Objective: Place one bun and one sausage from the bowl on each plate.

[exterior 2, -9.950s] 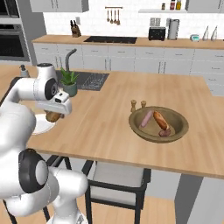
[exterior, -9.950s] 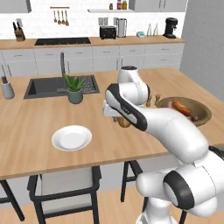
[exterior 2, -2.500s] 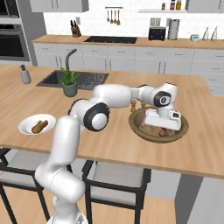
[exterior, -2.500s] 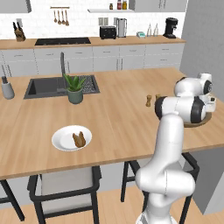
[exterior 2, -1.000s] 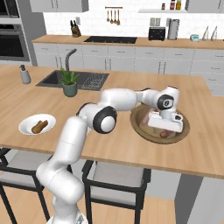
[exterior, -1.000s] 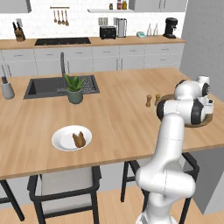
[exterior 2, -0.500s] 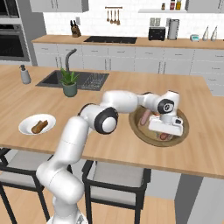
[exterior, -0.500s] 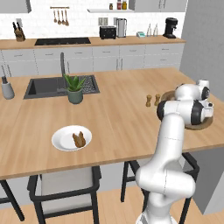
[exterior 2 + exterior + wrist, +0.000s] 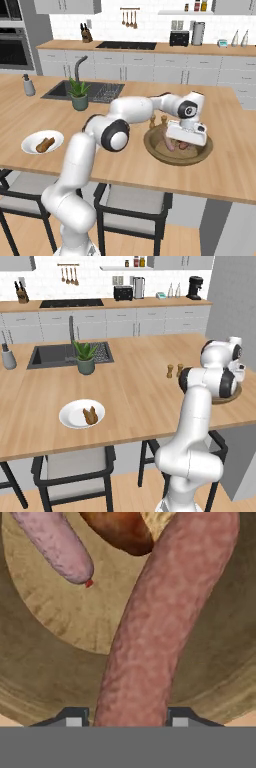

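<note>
The wooden bowl [image 9: 156, 150] sits on the island's right end, its rim also showing past the arm [image 9: 226, 400]. My gripper [image 9: 127, 719] reaches down into it and is shut on the reddish-brown sausage [image 9: 160, 627], which runs up between the two fingertips [image 9: 74, 718]. A pale pink sausage [image 9: 55, 542] and a golden-brown bun [image 9: 117, 529] lie further in on the bowl's floor [image 9: 55, 657]. The hand [image 9: 186, 131] covers part of the bowl. At the island's left front, the white plate [image 9: 70, 420] carries a bun [image 9: 90, 415], the same plate [image 9: 29, 142] and bun [image 9: 45, 144] showing at the far left.
Two small wooden shakers [image 9: 174, 371] stand just left of the bowl. A potted plant [image 9: 86, 358] and the sink [image 9: 52, 355] lie at the back left. Broad bare wood stretches between plate and bowl. Stools [image 9: 75, 468] stand under the island's front edge.
Over the last second the jaws closed from wide open onto the reddish-brown sausage, and the hand rose slightly. The plate and its bun stayed put.
</note>
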